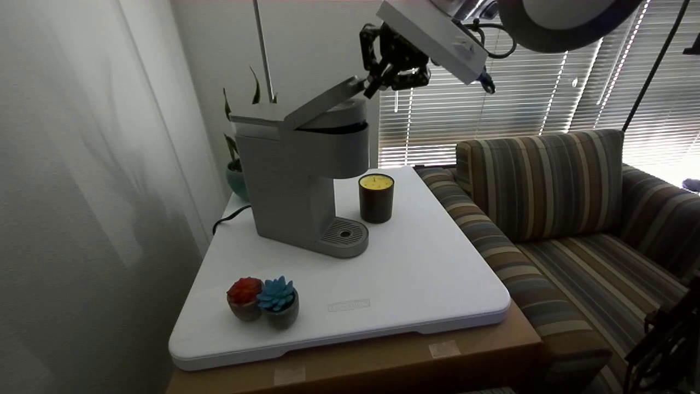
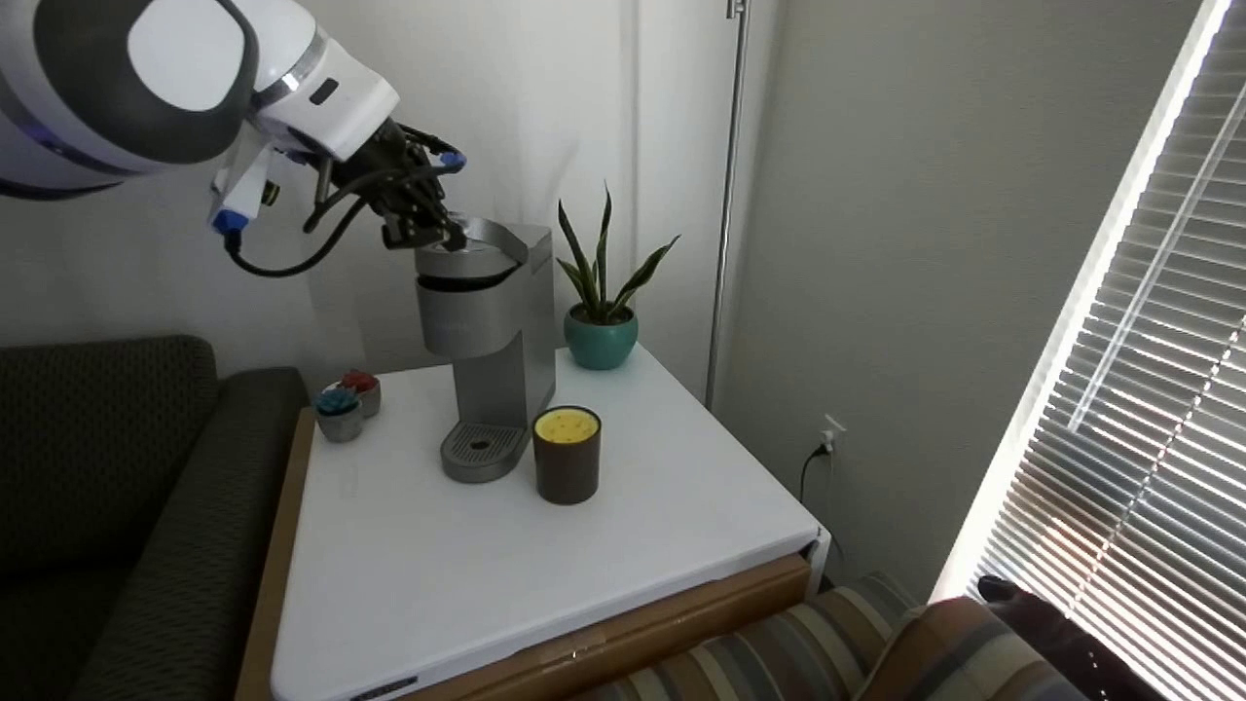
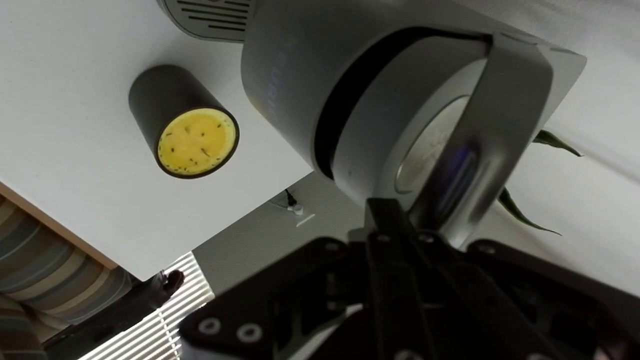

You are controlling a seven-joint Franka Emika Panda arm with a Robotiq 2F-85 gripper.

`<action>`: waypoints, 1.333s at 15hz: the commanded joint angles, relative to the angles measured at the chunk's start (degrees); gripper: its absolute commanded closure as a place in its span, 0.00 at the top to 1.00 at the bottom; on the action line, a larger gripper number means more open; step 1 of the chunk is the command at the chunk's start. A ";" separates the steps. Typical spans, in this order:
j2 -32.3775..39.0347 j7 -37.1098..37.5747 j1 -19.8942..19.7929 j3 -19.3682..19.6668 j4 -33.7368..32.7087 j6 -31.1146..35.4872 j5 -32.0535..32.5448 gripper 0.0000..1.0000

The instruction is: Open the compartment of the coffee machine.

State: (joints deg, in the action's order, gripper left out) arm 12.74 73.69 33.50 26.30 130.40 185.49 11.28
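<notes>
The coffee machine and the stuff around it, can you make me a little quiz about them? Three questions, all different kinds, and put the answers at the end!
1. True or false: the grey lid on the coffee machine has a dark gap beneath it.

2. What colour is the top of the dark cup?
A: blue
B: yellow
C: pink

3. Fill in the missing word: the little blue plant sits right beside a little ____ one.

Key: 1. True. 2. B, yellow. 3. Red.
</notes>
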 commanded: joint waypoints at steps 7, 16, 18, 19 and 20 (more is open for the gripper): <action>0.44 -0.48 7.03 7.10 -4.23 -0.10 1.58 0.00; 1.62 -1.20 7.95 5.79 -8.54 0.30 -0.10 0.00; 1.71 -1.30 7.34 4.77 -8.35 0.46 -0.27 0.00; 1.70 -1.28 6.95 4.20 -8.25 0.53 -0.42 0.00; 1.75 -1.24 6.69 3.86 -8.20 0.54 -0.53 0.00</action>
State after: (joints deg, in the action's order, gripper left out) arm 13.05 72.75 42.19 32.64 123.17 185.41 11.47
